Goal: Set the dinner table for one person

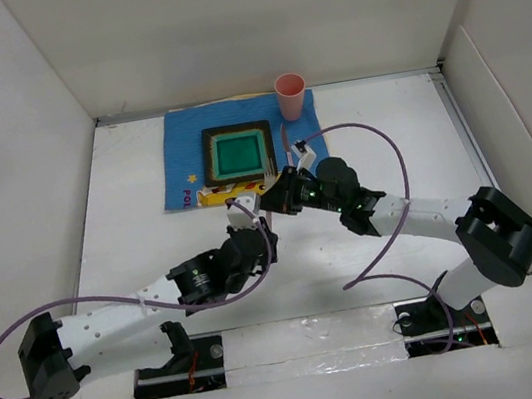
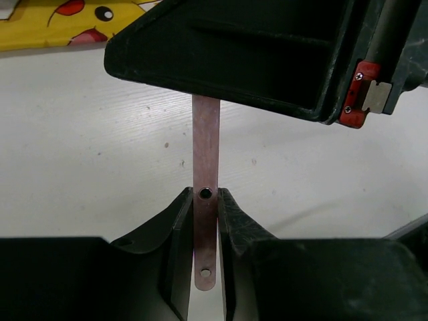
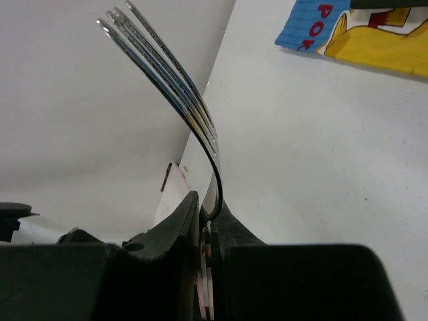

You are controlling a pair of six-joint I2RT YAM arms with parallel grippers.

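A fork is held between both grippers above the white dinner table [image 1: 398, 138], just in front of the placemat. My left gripper [image 2: 205, 195] is shut on the end of its copper-coloured handle [image 2: 206, 144], which has two small holes. My right gripper [image 3: 208, 208] is shut on the fork's neck, and the shiny tines [image 3: 164, 70] curve up and to the left. In the top view the left gripper [image 1: 255, 223] and the right gripper [image 1: 281, 197] are close together. The right gripper's black body [image 2: 254, 53] hides the fork's head in the left wrist view.
A blue placemat [image 1: 185, 136] with a yellow cartoon print lies at the back. On it sits a square green plate [image 1: 238, 153] with a dark rim. A pink cup [image 1: 290, 95] stands at its far right corner. White walls surround the table. The right arm's purple cable [image 1: 395, 154] loops over it.
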